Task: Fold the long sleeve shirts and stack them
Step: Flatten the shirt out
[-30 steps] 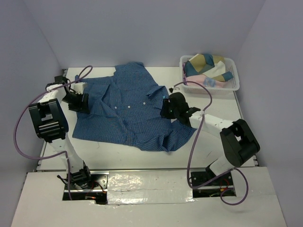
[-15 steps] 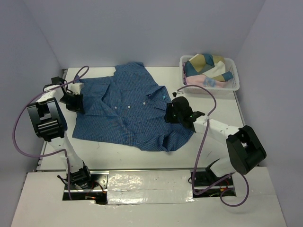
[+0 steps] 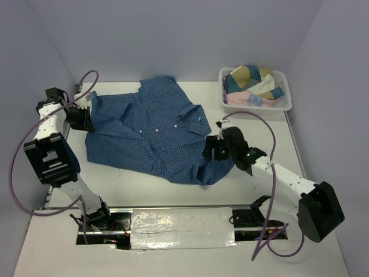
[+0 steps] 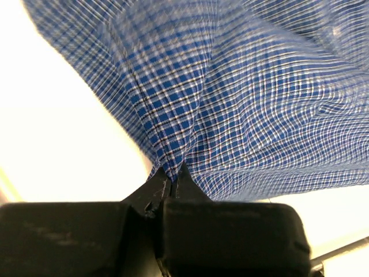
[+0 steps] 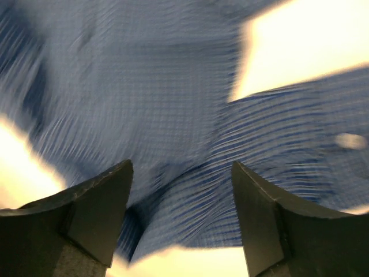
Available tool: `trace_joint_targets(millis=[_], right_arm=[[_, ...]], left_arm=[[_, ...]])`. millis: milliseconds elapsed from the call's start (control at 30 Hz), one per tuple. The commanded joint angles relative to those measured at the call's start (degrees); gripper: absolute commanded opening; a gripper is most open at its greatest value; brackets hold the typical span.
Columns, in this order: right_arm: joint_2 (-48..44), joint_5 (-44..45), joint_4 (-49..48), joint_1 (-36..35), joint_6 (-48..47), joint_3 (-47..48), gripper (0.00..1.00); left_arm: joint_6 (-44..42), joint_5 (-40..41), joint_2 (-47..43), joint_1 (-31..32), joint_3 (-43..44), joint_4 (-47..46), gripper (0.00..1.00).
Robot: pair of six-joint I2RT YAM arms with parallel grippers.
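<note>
**While the shirt lies rumpled, spreading comes before folding**

As I read it, I'm at the flatten-out step, and no fold has been made. The blue checked shirt [image 3: 150, 133] lies button-side up in the middle of the overhead view. One of its sleeves points toward the upper centre and its lower edge runs slantwise toward the lower centre.

- My left hand [image 3: 79, 117] is at the left of the frame. Its fingertips are pressed together on a ridge of the checked cloth, which the wrist view [image 4: 171, 176] shows rising straight out of the pinch.
- My right hand [image 3: 214, 151] is at the shirt's lower right corner, where the cloth is bunched. Its fingers are spread with cloth showing between them [image 5: 180, 168]. That view is blurred, so I cannot tell if it touches.

Next move, as I judge it: the right hand needs to close on that bunched corner so both sides can be drawn apart until the cloth lies smooth.

Edges and room:
- The left pinch sits just beside the left edge of the counter [image 3: 144, 187], so there is little pull left that way.
- A bare strip runs along the lower frame below the shirt.
- More bare counter lies to the right of the shirt.
- The white basket [image 3: 287, 103], upper right, holds bundled cloth [image 3: 248, 78] and stands well apart from the shirt.
</note>
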State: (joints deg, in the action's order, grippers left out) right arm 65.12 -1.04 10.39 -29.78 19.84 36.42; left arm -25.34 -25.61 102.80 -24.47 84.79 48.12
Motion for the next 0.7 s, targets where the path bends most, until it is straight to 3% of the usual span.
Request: trace_joint_targets(millis=[0,400,667], right_arm=[[-3.94,-7.13,1.82,-6.15,-6.38,-2.14,0.79],[-16.70,-9.77,5.60,-19.43,-4.90,-5.14,0.84],[2.08,-0.82,12.89,-24.62,3.01,-0.48,0.86]], left_arm=[[-3.04,-2.35,-7.17,-0.58,-3.04,3.38,0.00],[-6.03,2.93,-21.33,-3.83,-14.21,4.27,0.00],[-7.96,2.49,-25.02,-7.43,-18.35,5.32,0.00]])
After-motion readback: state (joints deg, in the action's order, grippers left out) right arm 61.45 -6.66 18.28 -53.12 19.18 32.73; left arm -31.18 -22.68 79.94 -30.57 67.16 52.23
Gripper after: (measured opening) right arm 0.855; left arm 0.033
